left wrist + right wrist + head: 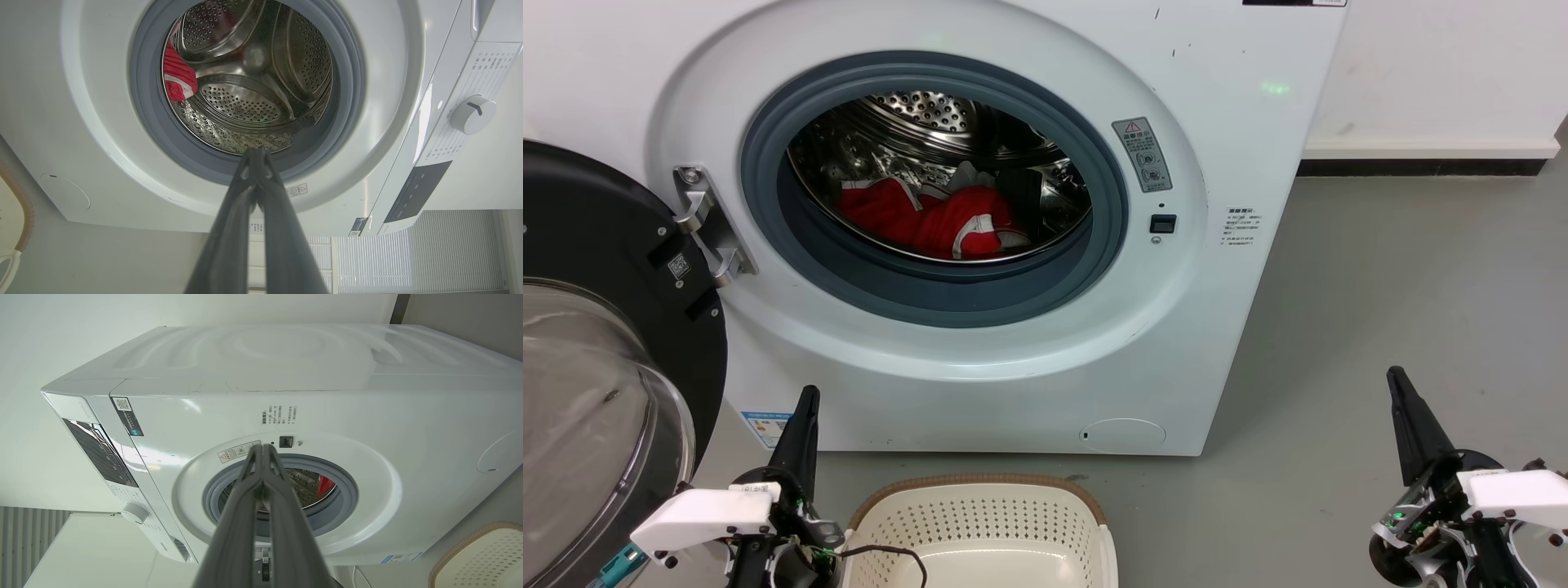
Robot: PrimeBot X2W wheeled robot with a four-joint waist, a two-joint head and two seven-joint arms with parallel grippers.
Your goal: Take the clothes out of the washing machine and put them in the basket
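We see the clothes [927, 219] lying at the bottom of the drum [919, 106], inside the washing machine [1013, 384], whose door [596, 237] is swung open on our left. The basket [980, 483] stands on the floor [1380, 269] just in front of the machine, btw our arms. Our left gripper [808, 398] & right gripper [1395, 377] hang low, well apart from the clothes, both w/ fingers pressed together, clenched on nothing.
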